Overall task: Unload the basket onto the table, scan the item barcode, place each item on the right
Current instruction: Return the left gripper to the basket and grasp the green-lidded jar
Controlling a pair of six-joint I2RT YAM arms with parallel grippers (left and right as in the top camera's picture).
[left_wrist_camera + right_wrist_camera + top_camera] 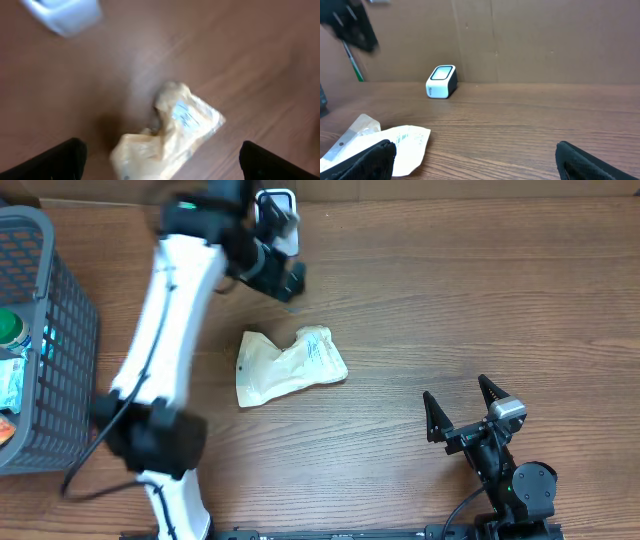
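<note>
**Item.** Pouch [290, 367] lies loose on table [450, 300], near scanner [442, 81] on its robot-facing side, not touching it. The pouch is crumpled, with one end puckered up. A printed label is seen on the upper face; no barcode can be read at this res.

**Tools.** L gripper [285, 280] is seen between scanner and pouch, above the table, jaws spread wide and nothing held. View is blurred. R gripper [462, 405] is parked well apart from scanner, to the near right, jaws also fully spread and empty.

**Handling (judged).**
- Pouch is taken to be light and soft, prob. thin paper or film with little inside.
- It is expected to fold or sag when lifted, so the label may curl away from the scanner window.
- Surface may be slick.
- Hold is best taken at a flat outer edge or corner, clear of the label, so print is not covered or creased.
- A firm pinch is advised; fragile contents can't be ruled out.

**Edges / room.**
- Cardboard wall stands directly behind scanner, so no approach from the back.
- Basket [70, 310] stands well to the left of scanner, and its wall limits L arm swing.
- Open table is noted in front and to the right of scanner, adequate for a lift and tilt toward the window.
</note>
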